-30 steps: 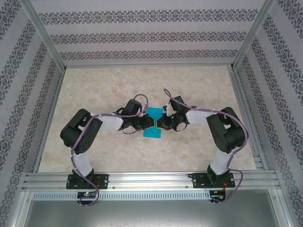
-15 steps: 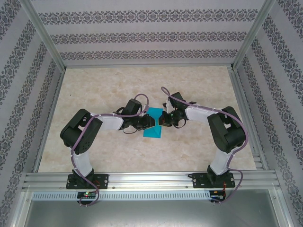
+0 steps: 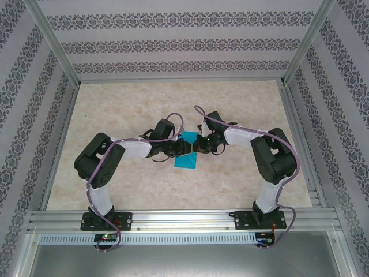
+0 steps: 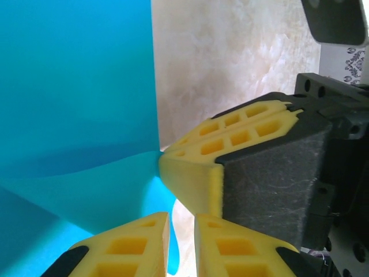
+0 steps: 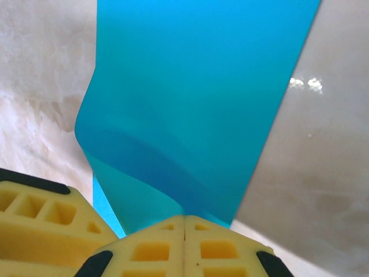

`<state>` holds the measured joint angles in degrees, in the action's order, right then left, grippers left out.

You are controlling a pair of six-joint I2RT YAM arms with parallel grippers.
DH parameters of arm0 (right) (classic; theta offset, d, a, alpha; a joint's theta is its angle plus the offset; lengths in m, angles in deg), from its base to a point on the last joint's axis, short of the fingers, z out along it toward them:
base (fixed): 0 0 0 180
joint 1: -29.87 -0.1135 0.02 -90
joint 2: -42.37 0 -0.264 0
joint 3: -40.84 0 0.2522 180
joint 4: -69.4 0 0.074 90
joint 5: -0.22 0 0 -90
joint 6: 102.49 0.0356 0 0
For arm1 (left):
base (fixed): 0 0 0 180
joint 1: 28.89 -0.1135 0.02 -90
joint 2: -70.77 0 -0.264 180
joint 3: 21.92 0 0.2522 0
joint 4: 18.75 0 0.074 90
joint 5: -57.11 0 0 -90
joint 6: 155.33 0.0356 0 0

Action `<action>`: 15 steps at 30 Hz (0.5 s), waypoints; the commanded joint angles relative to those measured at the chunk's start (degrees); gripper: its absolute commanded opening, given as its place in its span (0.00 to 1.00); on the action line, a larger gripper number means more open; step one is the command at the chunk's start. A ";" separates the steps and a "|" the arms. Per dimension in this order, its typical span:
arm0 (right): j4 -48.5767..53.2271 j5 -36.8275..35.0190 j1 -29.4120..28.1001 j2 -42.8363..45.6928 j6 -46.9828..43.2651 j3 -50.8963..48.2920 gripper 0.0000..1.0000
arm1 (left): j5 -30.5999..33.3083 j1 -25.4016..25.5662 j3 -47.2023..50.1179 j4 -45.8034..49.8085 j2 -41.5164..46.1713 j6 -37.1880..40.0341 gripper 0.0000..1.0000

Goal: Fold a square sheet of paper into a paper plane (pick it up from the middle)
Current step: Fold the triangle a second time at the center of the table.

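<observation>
Since a second ago the left hand [image 3: 185,148] has crept a little rightward and the right hand [image 3: 198,145] has drawn slightly toward the far wall; they now meet tip to tip over the square sheet of paper [image 3: 185,161]. Room: grey patterned wallpaper [image 3: 17,86] on the left, far and right sides, aluminium posts [image 3: 52,49] at the corners, a slotted rail [image 3: 184,218] along the near edge. Bench [image 3: 115,109]: pale marbled beige, faint glints on it in the right wrist view. Left arm [image 3: 101,164]: elbow out to the left, purple cable [image 3: 173,119] looped over the wrist. Left hand: fingers [image 4: 124,245] a slim gap apart, a sliver of the sheet's edge standing in that gap with bench showing beside it, so nothing clamped. Sheet: cyan-blue, at bench centre, lying flat on the side away from the right hand, curling up off the surface where the hands meet. Right hand: fingers pressed tight together, pinching the sheet's raised edge, the paper bowing out of the pinch. Right arm [image 3: 274,158]: elbow out to the right, cable trailing down to its base.
</observation>
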<state>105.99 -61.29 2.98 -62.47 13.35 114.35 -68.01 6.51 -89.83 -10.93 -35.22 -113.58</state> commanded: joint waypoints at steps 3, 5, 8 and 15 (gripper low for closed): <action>0.00 -1.13 -0.17 -1.16 -1.36 1.77 0.06 | -0.69 0.66 -1.81 0.69 -1.44 1.54 0.19; -0.11 -1.35 -0.18 -1.15 -1.36 1.75 0.07 | -0.40 0.65 -1.60 0.69 -1.41 1.32 0.19; -0.15 -1.25 -0.18 -1.38 -1.48 1.78 0.07 | -0.02 0.71 -1.52 0.75 -1.58 1.19 0.19; 0.00 -1.46 -0.09 -2.02 -1.56 2.31 0.07 | 0.46 0.65 -1.35 0.98 -2.15 1.25 0.18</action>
<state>106.16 -61.66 2.98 -63.60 13.00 114.87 -68.14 6.51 -90.12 -10.88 -36.10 -113.55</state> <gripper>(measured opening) 0.073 0.180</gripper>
